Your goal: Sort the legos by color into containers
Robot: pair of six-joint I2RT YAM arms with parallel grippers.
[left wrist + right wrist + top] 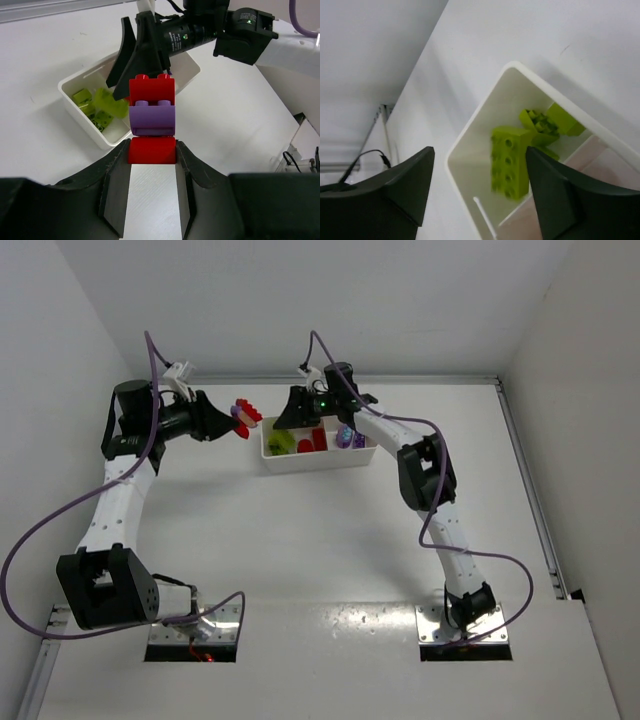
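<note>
Stack of red, purple and red bricks (152, 120) sits clamped by its bottom red brick in the left gripper (151, 152), raised just left of the white tray (310, 462). The right gripper (480, 155) hangs spread open above the yellow-green bricks (510, 160) in the tray's end compartment.

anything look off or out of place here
Yes: the left tool grips a red-purple-red brick stack, stuck together, beside the tray. Mixed colours cannot go into one compartment.
</note>
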